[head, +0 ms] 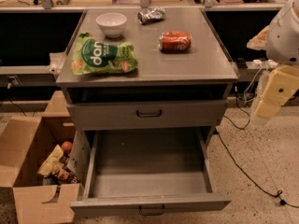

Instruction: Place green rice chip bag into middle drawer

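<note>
The green rice chip bag (103,55) lies flat on the grey cabinet top (187,64), at its front left. The middle drawer (149,164) is pulled wide open below, with a bare grey floor and a black handle on its front. My gripper (268,101) hangs at the right edge of the view, on the pale yellow end of the arm. It is beside the cabinet's right side, well away from the bag and above the floor. Nothing shows in it.
A white bowl (111,23) stands behind the bag. A silver foil packet (151,15) and an orange can (174,41) on its side lie further right. A shut drawer front (149,113) sits above the open drawer. A cardboard box (25,167) with snack packets stands left. Cables (247,171) cross the floor right.
</note>
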You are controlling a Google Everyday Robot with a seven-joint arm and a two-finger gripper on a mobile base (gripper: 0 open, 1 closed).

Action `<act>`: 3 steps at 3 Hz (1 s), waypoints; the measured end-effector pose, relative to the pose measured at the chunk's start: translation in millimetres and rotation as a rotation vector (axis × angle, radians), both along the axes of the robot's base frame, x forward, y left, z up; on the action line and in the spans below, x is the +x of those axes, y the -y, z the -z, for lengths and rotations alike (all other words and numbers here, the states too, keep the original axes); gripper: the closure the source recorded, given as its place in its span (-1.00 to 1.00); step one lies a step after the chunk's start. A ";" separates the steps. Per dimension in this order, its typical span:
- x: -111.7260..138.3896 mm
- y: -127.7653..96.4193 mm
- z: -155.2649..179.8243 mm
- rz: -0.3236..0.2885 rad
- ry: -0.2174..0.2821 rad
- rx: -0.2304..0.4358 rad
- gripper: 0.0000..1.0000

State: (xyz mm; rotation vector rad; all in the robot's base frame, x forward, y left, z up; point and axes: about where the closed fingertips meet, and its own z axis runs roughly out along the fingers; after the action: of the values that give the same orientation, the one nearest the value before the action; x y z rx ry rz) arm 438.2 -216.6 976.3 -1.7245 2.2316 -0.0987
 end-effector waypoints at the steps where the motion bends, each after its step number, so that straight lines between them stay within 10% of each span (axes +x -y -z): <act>1: 0.0 0.0 0.0 0.000 0.000 0.000 -1.00; 3: 46.3 -45.5 -13.2 -0.132 0.102 0.024 -1.00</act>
State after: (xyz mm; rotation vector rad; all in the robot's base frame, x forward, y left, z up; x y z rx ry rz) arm 484.5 -171.2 989.4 -1.8063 2.0338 -0.1268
